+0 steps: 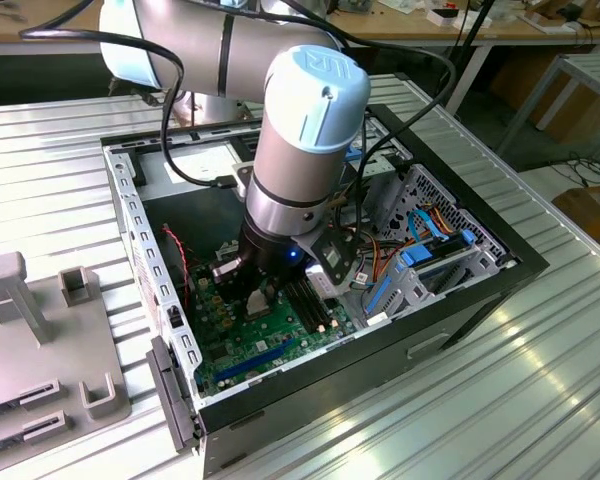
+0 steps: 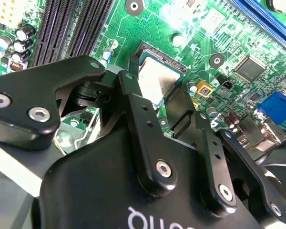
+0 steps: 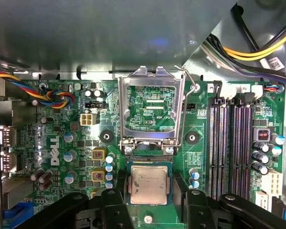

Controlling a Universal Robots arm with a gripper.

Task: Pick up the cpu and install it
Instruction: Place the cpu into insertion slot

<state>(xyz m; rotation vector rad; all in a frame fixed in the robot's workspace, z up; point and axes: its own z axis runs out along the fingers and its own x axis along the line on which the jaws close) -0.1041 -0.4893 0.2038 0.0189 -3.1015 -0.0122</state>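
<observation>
Jaws [image 3: 149,192]: closed on the cpu [image 3: 149,185], one finger on each of two opposite edges. The grey metal top faces up and lies level between them in both wrist views.

Position: the cpu [image 2: 155,78] sits directly over the open socket [image 3: 148,162]. A narrow strip of the socket's contacts shows past one edge of the chip. From that we judge it to be at the socket but not fully seated. We cannot tell whether it touches.

Surroundings: the hinged socket frame [image 3: 150,102] stands folded back just beside the socket, clear of the chip. The memory slots [image 3: 231,138] run alongside, well clear of the jaws. In the exterior view the gripper [image 1: 258,295] reaches down to the green motherboard [image 1: 250,345] inside the open case [image 1: 130,220], which stands on the bench [image 1: 430,420].

Step in hand, our reading: pick-up is done and placement into the socket is under way.

What seating calls for: chip square to the socket outline, kept level, no sideways load on the contacts, frame left open until the chip lies flat.
</observation>
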